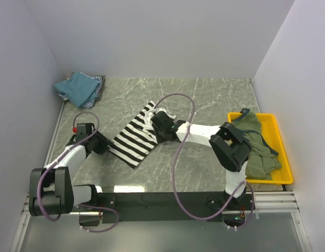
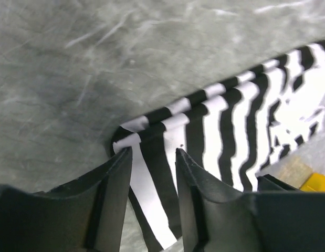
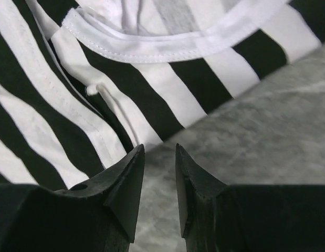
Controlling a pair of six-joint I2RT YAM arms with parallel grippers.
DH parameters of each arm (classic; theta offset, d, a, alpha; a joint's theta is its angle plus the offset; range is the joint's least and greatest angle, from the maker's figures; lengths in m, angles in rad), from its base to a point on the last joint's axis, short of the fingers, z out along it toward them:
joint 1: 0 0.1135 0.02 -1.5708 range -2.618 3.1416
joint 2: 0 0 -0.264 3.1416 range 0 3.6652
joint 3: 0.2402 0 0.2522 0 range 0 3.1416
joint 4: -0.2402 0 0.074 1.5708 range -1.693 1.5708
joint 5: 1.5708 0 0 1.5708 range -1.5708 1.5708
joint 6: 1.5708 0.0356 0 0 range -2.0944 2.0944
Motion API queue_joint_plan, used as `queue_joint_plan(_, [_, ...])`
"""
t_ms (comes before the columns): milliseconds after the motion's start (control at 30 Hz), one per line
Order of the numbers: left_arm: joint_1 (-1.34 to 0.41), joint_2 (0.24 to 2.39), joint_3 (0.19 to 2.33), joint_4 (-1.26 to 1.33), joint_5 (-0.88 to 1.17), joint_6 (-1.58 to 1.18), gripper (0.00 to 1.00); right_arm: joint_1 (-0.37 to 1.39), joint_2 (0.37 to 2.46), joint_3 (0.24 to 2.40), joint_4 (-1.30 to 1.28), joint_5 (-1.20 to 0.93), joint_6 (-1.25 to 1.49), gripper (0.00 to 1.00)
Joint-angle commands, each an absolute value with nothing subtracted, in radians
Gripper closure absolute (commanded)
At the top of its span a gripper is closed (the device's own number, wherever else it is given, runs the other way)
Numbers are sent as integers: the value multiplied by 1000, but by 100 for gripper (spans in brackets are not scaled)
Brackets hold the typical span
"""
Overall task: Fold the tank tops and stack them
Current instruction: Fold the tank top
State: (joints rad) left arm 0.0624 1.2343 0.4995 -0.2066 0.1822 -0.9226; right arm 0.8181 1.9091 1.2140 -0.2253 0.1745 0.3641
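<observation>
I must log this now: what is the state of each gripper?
Left gripper: open, over the striped top, not clamping it.
Right gripper: slightly open, empty, beside that top.

The fine blue-and-white striped top [image 1: 100,84] lies mostly hidden under the teal top [image 1: 77,88] at the far left. The right arm [image 1: 230,145] covers part of the olive-green top [image 1: 260,155]. Both wrist views cut off the black-and-white striped top [image 2: 241,126] at their edges.

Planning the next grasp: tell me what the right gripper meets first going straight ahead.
The striped top: the right gripper sits over bare table, aimed at the cloth's edge just ahead. Height is unclear; it might skim over.
</observation>
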Motion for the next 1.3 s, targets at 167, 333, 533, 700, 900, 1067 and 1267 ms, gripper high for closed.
queue_joint_plan(167, [69, 955, 566, -425, 3, -952, 47, 960, 1720, 1198, -225, 340, 414, 60])
queue_joint_plan(333, [69, 963, 532, -422, -60, -991, 44, 1129, 1769, 1252, -229, 353, 368, 57])
queue_joint_plan(533, [69, 1104, 465, -223, 89, -988, 45, 1255, 1855, 1305, -213, 333, 295, 52])
queue_joint_plan(700, [69, 1153, 439, -146, 77, -982, 44, 1299, 1929, 1348, -222, 354, 255, 51])
queue_joint_plan(900, [69, 1206, 440, -123, 77, -982, 49, 1327, 1992, 1382, -247, 400, 233, 50])
queue_joint_plan(1067, [71, 1238, 436, -107, 77, -986, 56, 1331, 2046, 1413, -267, 417, 225, 50])
queue_joint_plan(1267, [71, 1262, 431, -91, 75, -989, 70, 1333, 2083, 1422, -282, 430, 236, 52])
